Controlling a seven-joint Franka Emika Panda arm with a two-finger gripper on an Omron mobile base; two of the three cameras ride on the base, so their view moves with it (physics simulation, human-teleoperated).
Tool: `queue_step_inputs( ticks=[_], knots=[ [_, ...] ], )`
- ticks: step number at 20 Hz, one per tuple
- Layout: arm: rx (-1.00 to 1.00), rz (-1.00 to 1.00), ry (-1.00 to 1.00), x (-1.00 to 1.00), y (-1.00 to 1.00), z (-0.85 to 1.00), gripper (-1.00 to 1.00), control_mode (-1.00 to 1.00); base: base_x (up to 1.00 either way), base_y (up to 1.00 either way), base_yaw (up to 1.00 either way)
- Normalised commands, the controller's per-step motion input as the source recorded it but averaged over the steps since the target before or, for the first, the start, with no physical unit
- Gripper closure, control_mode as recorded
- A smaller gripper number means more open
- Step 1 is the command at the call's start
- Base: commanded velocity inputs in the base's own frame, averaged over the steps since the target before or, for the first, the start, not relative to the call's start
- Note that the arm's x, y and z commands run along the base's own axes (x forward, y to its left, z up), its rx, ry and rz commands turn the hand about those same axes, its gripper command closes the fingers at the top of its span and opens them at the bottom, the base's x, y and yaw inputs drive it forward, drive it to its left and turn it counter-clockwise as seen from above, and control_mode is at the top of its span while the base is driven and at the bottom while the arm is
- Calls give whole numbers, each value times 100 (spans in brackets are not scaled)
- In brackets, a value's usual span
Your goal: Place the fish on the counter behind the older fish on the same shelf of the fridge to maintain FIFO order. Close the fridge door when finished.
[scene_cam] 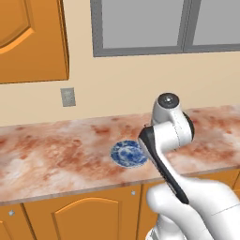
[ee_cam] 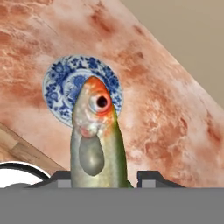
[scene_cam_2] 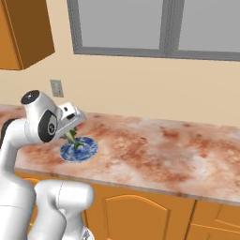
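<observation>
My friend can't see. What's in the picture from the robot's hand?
A greenish fish with an orange head sticks up between the jaws, held above a blue-and-white plate on the pink marbled counter.

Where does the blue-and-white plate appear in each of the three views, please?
Left base view: plate at centre on the counter, partly behind the arm.
Right base view: plate left of centre, below the fish.
Hand view: plate upper left, behind the fish's head.
Shared landmark: the marbled counter.

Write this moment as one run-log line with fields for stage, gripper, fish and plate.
stage: fish pickup | gripper: shut on fish | fish: lifted above plate | plate: on counter
</observation>
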Motion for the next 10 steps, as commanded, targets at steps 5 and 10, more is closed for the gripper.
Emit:
queue_step_inputs(
  ticks=[5,10],
  knots=[
    [0,0,0,-1,0,0,100,-100,0,0,0],
    [0,-3,0,-37,-9,0,100,-100,0,0,0]
  ],
)
